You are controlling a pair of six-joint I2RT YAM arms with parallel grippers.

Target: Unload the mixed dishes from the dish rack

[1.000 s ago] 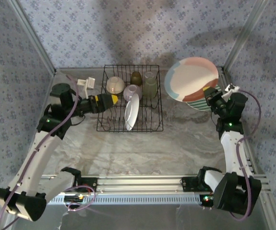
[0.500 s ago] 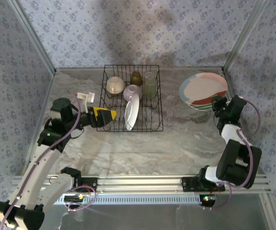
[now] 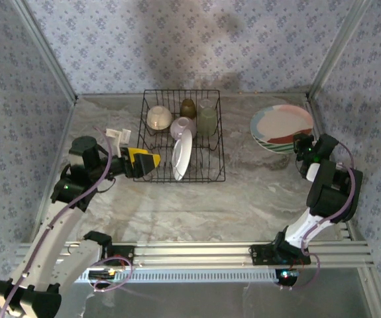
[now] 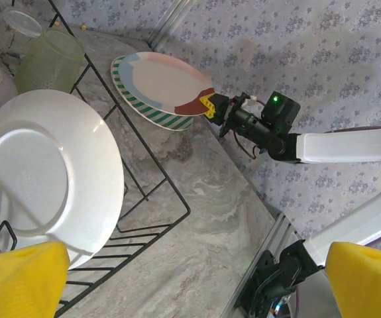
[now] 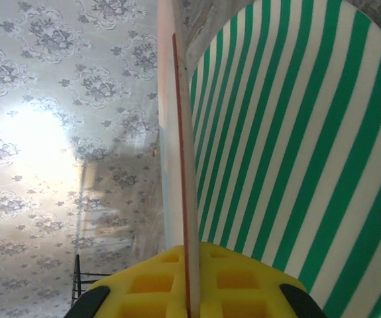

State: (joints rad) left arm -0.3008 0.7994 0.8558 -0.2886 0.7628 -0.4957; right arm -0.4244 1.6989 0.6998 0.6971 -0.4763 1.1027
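The black wire dish rack (image 3: 203,180) stands mid-table, holding a cream bowl (image 3: 158,117), a lilac bowl (image 3: 183,126), an olive-brown cup (image 3: 188,107) and an upright white-backed plate (image 3: 182,154). My left gripper (image 3: 144,161) is open at the rack's left side, its yellow fingers (image 4: 18,281) wide apart near that plate (image 4: 44,179). At the far right my right gripper (image 3: 301,142) is shut on the rim of a colour-block plate (image 3: 281,124). This plate lies almost flat on a green-striped plate (image 5: 296,146). The rim (image 5: 185,199) runs between the yellow pads (image 5: 144,288).
A pale green tumbler (image 3: 207,116) stands in the rack's back right corner. A small white mount sits on my left gripper's wrist. Patterned walls and metal posts close in the table on three sides. Bare marble lies in front of the rack (image 4: 197,238).
My right arm has brought the colour-block plate down from a raised tilt to nearly flat on the striped plate. My left gripper has shifted toward the rack's front left corner.
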